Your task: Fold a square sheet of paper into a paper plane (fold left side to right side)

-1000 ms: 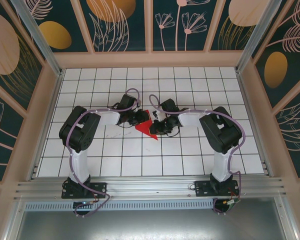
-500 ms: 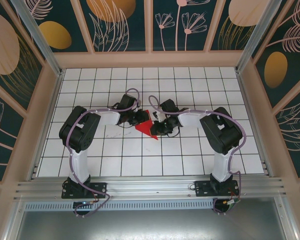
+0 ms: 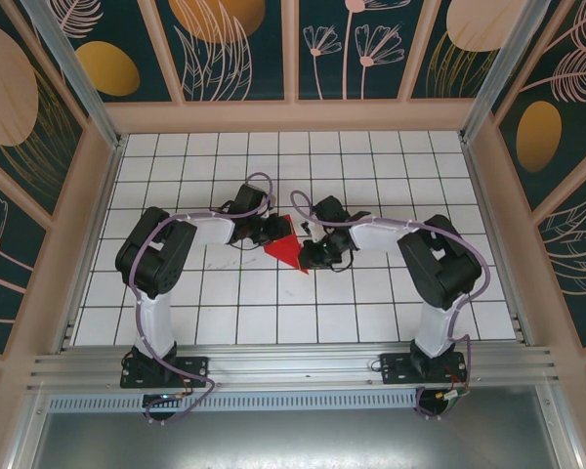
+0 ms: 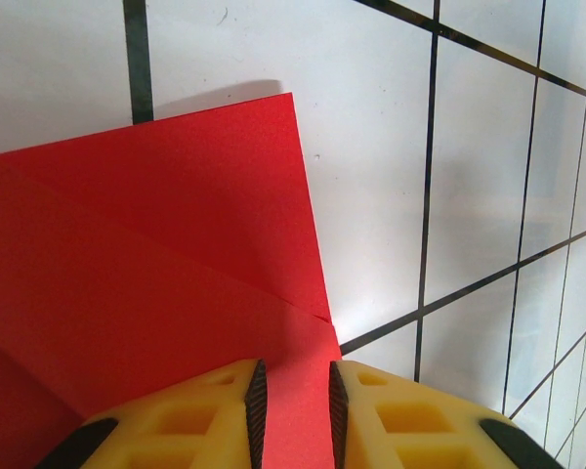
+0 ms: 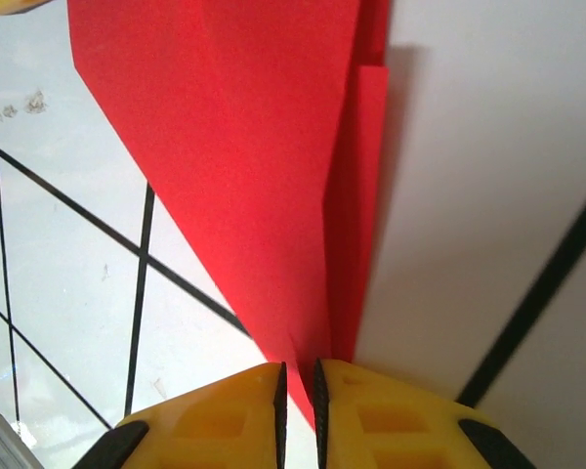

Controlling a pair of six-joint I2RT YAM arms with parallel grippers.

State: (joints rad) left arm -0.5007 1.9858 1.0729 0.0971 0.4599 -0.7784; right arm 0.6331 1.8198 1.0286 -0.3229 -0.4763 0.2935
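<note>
Folded red paper (image 3: 287, 252) sits mid-table, barely shifted from a second ago. Left gripper (image 4: 293, 376) part open at its edge, right gripper (image 5: 298, 376) part open at its point. Right arm (image 3: 444, 264) elbow has swung outward.

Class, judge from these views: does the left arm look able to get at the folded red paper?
Likely yes: the left gripper looks part open at the red paper, with nothing between them.
</note>
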